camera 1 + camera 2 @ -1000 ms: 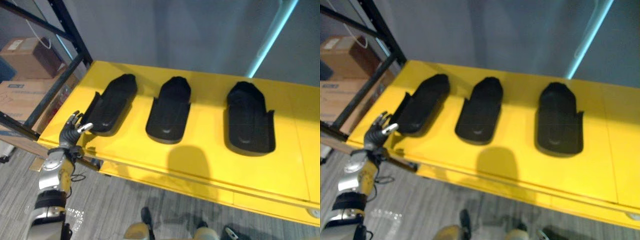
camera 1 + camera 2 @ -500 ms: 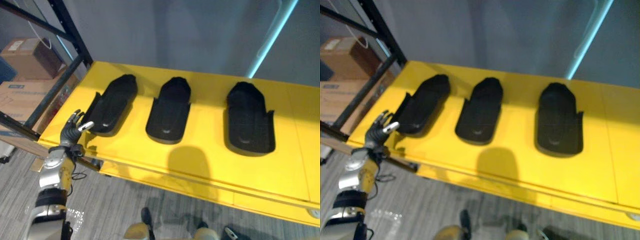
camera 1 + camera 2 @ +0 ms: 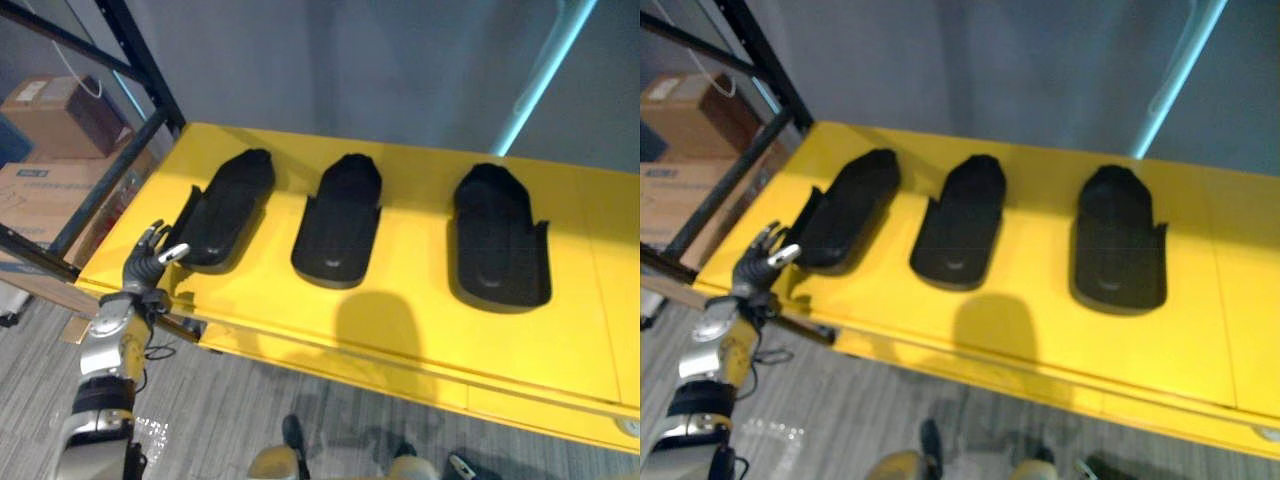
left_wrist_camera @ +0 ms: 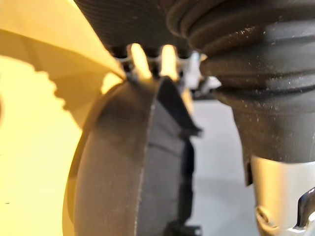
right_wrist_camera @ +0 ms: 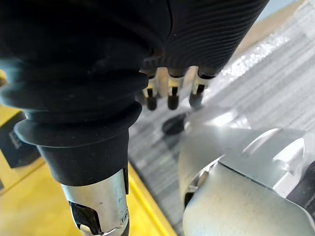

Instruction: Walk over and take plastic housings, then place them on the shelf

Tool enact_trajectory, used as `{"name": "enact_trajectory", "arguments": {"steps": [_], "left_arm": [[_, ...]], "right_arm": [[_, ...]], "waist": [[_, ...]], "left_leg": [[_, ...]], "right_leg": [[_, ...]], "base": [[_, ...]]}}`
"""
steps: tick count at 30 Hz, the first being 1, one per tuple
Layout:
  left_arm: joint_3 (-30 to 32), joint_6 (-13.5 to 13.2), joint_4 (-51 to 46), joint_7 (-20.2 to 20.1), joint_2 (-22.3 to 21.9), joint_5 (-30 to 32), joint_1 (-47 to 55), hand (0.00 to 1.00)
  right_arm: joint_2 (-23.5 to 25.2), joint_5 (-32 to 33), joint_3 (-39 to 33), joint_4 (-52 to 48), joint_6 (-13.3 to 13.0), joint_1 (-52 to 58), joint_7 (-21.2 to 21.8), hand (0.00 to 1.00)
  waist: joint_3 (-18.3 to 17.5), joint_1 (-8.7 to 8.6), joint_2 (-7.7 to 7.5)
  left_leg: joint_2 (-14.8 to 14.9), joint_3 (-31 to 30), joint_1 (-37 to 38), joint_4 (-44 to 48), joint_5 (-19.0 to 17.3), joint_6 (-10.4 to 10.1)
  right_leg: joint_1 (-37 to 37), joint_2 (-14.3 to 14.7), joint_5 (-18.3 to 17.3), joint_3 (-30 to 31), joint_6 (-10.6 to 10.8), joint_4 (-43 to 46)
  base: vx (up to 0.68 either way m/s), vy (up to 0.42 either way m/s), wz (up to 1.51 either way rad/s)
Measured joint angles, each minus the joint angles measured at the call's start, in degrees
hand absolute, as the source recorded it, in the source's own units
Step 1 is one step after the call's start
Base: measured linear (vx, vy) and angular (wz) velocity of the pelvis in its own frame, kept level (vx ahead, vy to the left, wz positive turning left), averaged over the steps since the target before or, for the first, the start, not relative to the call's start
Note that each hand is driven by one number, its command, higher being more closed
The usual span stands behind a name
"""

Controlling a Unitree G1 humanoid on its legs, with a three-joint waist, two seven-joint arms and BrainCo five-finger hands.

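The left hand [image 3: 150, 265] is released, its fingers [image 4: 139, 61] spread and nearly straight, thumb reaching toward the near end of the nearest plastic housing [image 3: 228, 205]. It grips nothing, and whether the thumb tip actually touches that rim cannot be told. That housing is a black, shallow, elongated shell with raised side walls, lying flat on the yellow shelf [image 3: 400, 300] just ahead of the fingers. A second housing [image 3: 340, 222] lies further to the hand's right, and a third housing [image 3: 498, 238] well beyond it. The right hand [image 5: 171, 91] hangs over grey floor, fingers relaxed, holding nothing.
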Motion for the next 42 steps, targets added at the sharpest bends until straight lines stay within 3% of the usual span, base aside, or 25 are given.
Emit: {"name": "enact_trajectory", "arguments": {"steps": [10,12,15,17,20,23,27,33,34,37,42], "left_arm": [[0.0,0.2,0.0,0.9,0.0,0.3,0.0,0.0],[0.0,0.0,0.6,4.0,0.0,0.8,-0.2,0.0],[0.6,-2.1,3.5,12.5,0.0,4.9,-1.2,0.0],[2.0,-7.2,2.0,19.5,-0.1,7.6,-1.2,0.0],[5.5,-11.4,-12.6,23.2,-0.1,11.4,0.5,0.0],[6.8,-13.6,-24.6,23.2,-0.1,12.5,3.0,0.0],[7.0,-13.8,-32.1,21.6,-0.9,12.5,7.4,0.0],[7.3,-13.6,-38.1,18.3,-8.3,12.7,16.7,0.0],[7.3,-13.6,-38.4,18.8,-9.1,14.1,17.8,1.0],[7.1,-13.6,-40.1,20.4,-11.7,18.8,21.5,1.0],[4.6,-13.6,-43.9,19.2,-14.6,19.2,28.9,1.0]], "right_arm": [[0.0,0.0,0.0,0.0,0.0,0.0,-0.2,0.0],[0.0,0.0,0.0,0.0,0.0,0.0,-0.2,0.0],[0.2,0.0,-0.1,0.1,-0.1,0.0,-0.2,0.0],[0.5,0.0,-0.1,0.9,-0.3,0.1,-0.2,0.0],[0.5,0.1,-0.1,2.5,-0.3,0.2,-0.3,0.0],[0.5,0.2,-1.1,3.4,-0.3,0.3,-0.3,0.0],[0.5,0.2,-3.2,4.6,-0.7,0.4,-0.3,0.0],[0.5,0.5,-5.7,6.6,-1.8,0.6,-0.3,0.0],[0.5,0.7,-5.9,7.0,-1.9,0.6,-0.3,0.0],[0.7,1.0,-6.1,7.8,-2.0,0.7,-0.3,0.0],[0.9,2.0,-6.1,8.9,-2.9,0.6,-0.3,0.0]], "waist": [[0.0,0.01,0.0],[0.0,-0.05,0.01],[0.0,-0.1,0.02],[0.0,-0.22,0.0],[-0.1,0.13,-0.1],[-0.3,0.16,-0.02],[-0.6,0.15,0.11],[-0.6,0.2,0.13],[-0.6,0.14,0.15],[-0.7,0.2,0.11],[-0.8,0.88,-0.06]], "left_leg": [[-0.1,0.0,0.1,0.0,0.0,0.0],[-0.1,0.0,0.1,0.0,0.0,0.0],[-0.1,-0.2,0.3,0.0,0.0,0.0],[-0.2,-0.9,0.3,0.0,0.0,0.0],[-0.3,-1.8,-1.0,0.0,0.3,0.1],[-0.3,-2.5,-1.4,0.0,0.4,0.1],[-0.3,-2.6,-1.4,0.0,0.5,0.1],[-0.4,-3.3,-1.9,0.0,0.7,0.2],[-0.4,-3.8,-2.3,0.0,0.9,0.2],[-0.6,-5.4,-3.3,0.0,1.5,0.3],[-0.8,-6.0,-3.7,0.0,1.6,0.4]], "right_leg": [[0.1,0.0,0.1,0.0,0.1,-0.3],[0.2,0.0,0.1,0.0,0.1,-0.4],[0.3,0.0,0.1,0.0,0.1,-0.5],[1.0,0.0,0.2,-0.2,0.3,-0.4],[0.3,0.0,0.2,-0.8,0.3,-0.1],[0.1,-0.1,0.2,-1.2,0.3,0.5],[0.1,-0.1,0.2,-1.2,0.3,0.5],[0.0,-0.1,0.1,-1.5,0.3,0.3],[-0.1,0.0,0.1,-1.7,0.3,0.2],[-0.1,0.0,0.1,-3.2,0.4,0.1],[0.1,0.0,0.0,-3.9,0.4,-0.3]], "base": [[0.0,0.0,0.0],[0.0,0.0,0.0],[0.0,0.0,0.0],[0.0,0.001,0.13],[-0.01,0.008,0.19],[-0.01,0.014,0.12],[0.0,0.0,0.0],[-0.02,0.004,0.04],[-0.04,-0.006,0.26],[-0.03,-0.002,0.25],[-0.02,0.007,0.08]]}}
